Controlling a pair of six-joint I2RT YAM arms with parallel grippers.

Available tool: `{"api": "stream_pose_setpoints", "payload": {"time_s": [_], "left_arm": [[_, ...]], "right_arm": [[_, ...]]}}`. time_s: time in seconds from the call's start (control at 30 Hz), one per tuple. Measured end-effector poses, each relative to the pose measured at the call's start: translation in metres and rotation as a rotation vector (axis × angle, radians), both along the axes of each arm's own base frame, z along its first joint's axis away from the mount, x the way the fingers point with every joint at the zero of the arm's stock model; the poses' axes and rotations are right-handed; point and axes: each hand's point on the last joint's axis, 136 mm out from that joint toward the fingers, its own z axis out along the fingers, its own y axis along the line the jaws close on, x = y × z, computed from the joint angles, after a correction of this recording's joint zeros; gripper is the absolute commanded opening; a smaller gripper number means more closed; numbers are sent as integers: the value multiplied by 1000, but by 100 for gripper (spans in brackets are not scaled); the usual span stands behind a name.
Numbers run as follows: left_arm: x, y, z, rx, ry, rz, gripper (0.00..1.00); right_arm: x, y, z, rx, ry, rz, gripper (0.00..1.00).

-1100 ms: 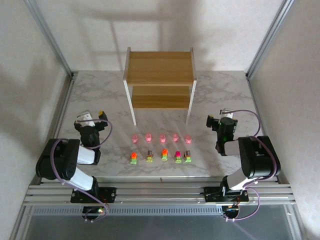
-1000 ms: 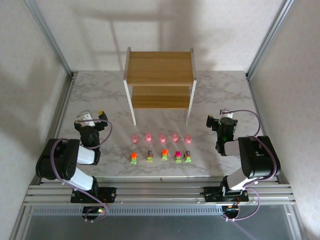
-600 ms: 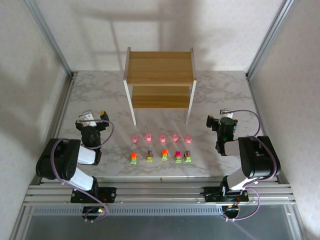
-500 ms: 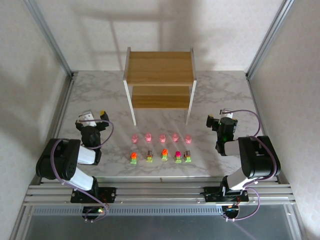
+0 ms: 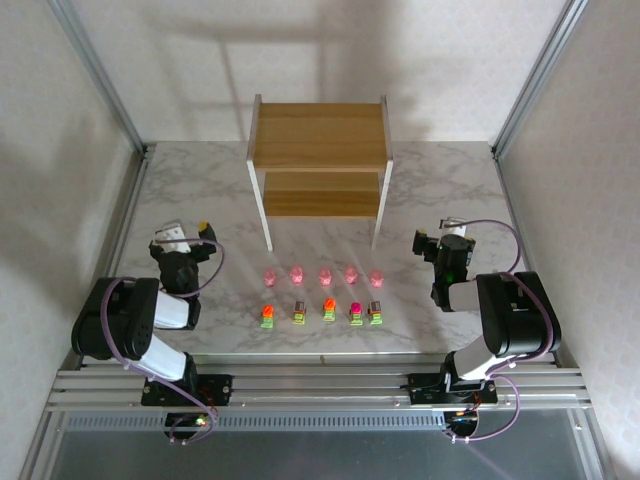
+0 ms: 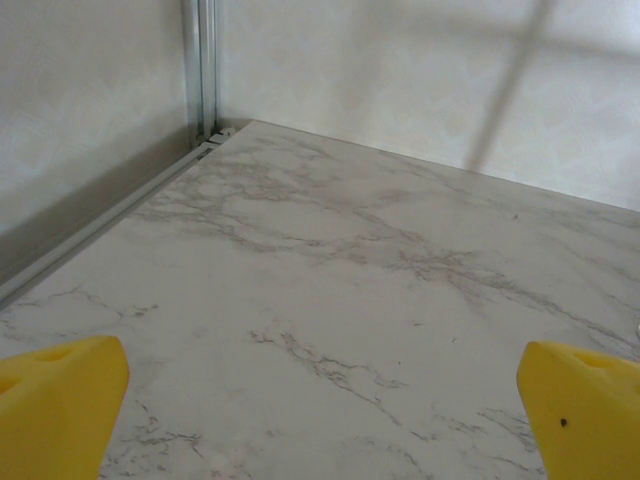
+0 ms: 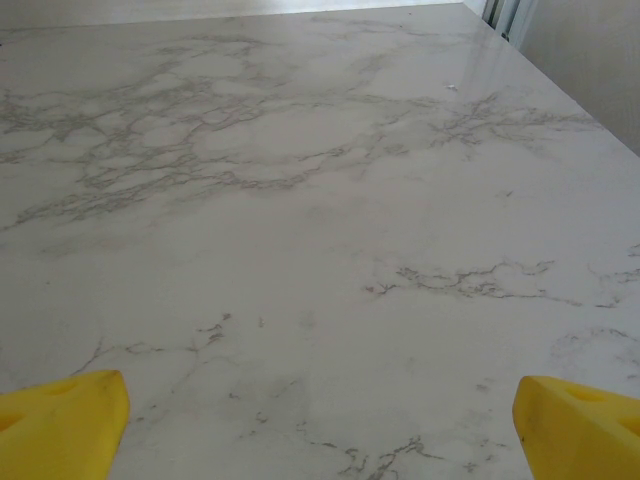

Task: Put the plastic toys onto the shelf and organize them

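Note:
Several translucent pink toys (image 5: 324, 274) stand in a row on the marble table, with a row of several green-based blocky toys (image 5: 329, 311) just nearer the arms. The wooden two-tier shelf (image 5: 320, 135) stands behind them, both tiers bare. My left gripper (image 5: 188, 231) is held up at the left of the rows, open, with nothing between its yellow pads (image 6: 60, 400). On the right, my right gripper (image 5: 440, 233) is also open and empty. Both wrist views look across bare marble between the left gripper (image 6: 330, 420) and right gripper (image 7: 320, 420) tips.
A metal frame rail (image 6: 100, 215) edges the table's left side, and walls close in behind and beside it. The shelf's white legs (image 5: 267, 238) stand just beyond the toy rows. Bare marble (image 5: 450, 180) lies either side of the shelf.

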Motion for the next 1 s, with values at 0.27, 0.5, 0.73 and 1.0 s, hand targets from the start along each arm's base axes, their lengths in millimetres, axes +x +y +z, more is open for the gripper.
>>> {"api": "stream_pose_setpoints", "payload": {"time_s": [0.27, 0.5, 0.73, 1.0], "left_arm": [[-8, 7, 2, -13, -18, 45, 100], [-24, 9, 20, -8, -80, 124, 100], [-38, 12, 58, -9, -172, 255, 100], [-36, 17, 74, -125, -180, 365, 100]], "right_arm": [[0, 0, 0, 0, 0, 0, 99], [2, 0, 4, 1, -19, -1, 99], [2, 11, 13, -30, -45, 23, 99], [0, 14, 18, -54, -39, 35, 99]]}}
